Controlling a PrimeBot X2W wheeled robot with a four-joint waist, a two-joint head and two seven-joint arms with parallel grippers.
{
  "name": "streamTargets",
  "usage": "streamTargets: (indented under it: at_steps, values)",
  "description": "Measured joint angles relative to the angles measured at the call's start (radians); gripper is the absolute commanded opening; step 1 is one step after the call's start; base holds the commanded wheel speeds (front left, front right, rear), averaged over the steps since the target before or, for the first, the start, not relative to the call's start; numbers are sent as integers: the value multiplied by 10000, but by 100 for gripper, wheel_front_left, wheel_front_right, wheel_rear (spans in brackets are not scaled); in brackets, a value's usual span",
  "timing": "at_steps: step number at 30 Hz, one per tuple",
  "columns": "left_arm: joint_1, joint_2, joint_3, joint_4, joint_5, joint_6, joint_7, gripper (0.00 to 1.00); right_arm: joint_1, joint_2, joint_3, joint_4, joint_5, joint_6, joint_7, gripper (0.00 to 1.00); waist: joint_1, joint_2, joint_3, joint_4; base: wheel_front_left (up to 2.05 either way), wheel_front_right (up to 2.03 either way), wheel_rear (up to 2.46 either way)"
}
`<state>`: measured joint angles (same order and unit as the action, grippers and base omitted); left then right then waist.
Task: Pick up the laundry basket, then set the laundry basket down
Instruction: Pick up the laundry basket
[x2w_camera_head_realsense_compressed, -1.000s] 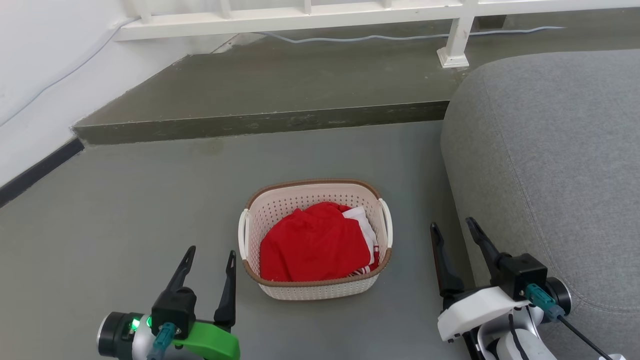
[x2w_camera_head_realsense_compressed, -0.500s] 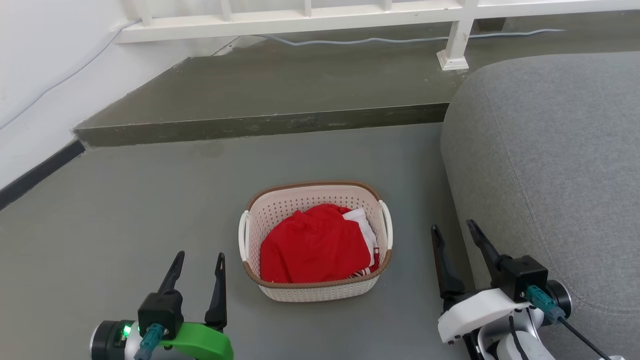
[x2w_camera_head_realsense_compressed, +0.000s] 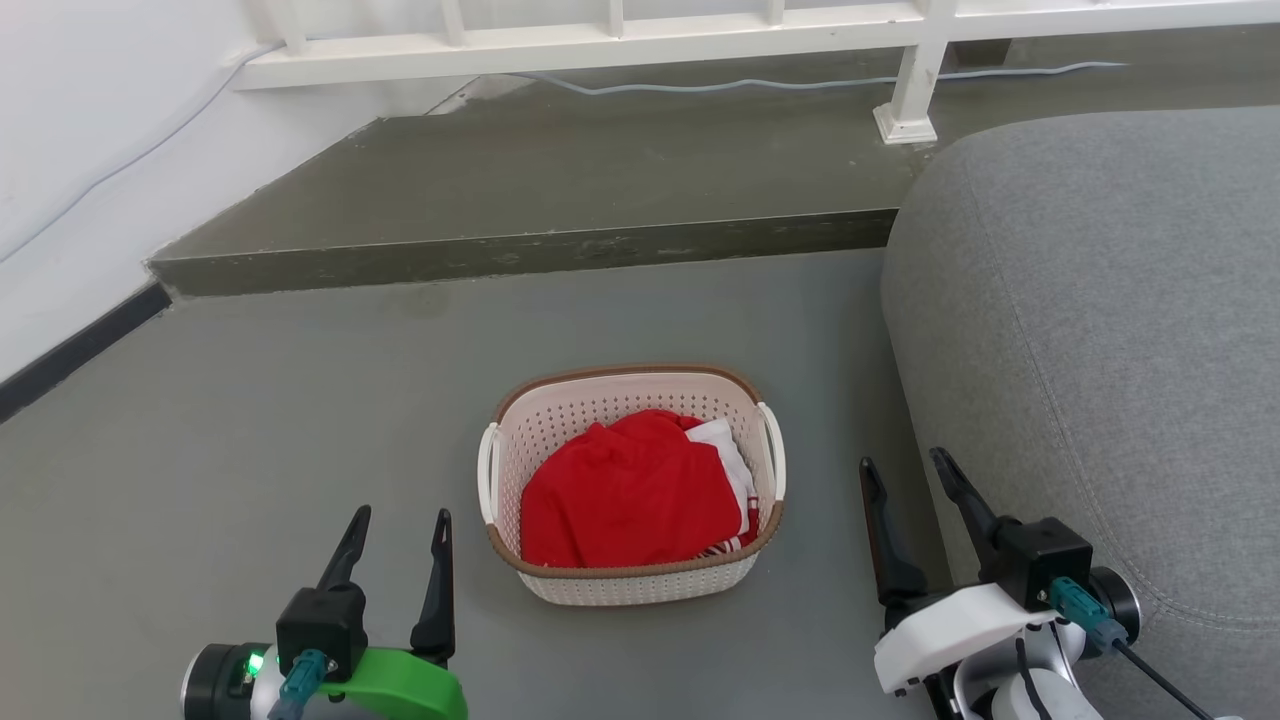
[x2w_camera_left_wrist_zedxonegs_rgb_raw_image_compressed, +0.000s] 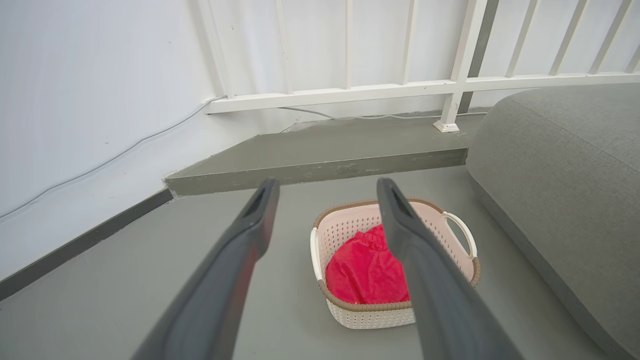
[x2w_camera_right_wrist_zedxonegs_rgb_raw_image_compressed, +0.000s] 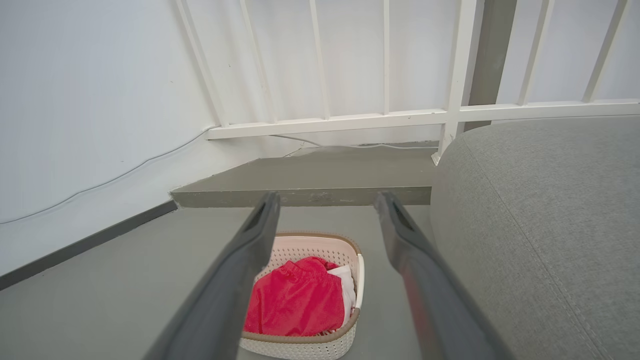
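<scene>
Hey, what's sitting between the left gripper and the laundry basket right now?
In the head view, the stretch from the open left gripper to the laundry basket is bare grey floor; the two are apart, with nothing lying between them.

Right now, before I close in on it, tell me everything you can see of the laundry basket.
The laundry basket is small, rounded-rectangular, cream-white perforated plastic with a brown woven-look rim and a white handle on each side. It sits upright on the grey floor, left of the grey sofa, holding a crumpled red garment and some white cloth. Neither the left gripper nor the right gripper touches it; both are open, flanking it.
</scene>
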<state>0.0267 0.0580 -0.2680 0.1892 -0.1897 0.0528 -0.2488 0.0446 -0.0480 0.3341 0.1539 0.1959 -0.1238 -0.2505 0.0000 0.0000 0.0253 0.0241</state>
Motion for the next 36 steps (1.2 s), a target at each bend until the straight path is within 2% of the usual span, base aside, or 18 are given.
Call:
streamTargets:
  at_steps: [19, 36]
  values:
    - [-7, -38, 121, -180, 42, -12, 0, 100, -12, 0, 0, -171, 79, 0, -2, 100, 0, 0, 501, 25, 0, 0, 0]
    - [-888, -73, 138, -274, 111, -123, 0, 100, -1299, -8, -230, -351, 46, -2, -13, 100, 0, 0, 2180, -62, 0, 0, 0]
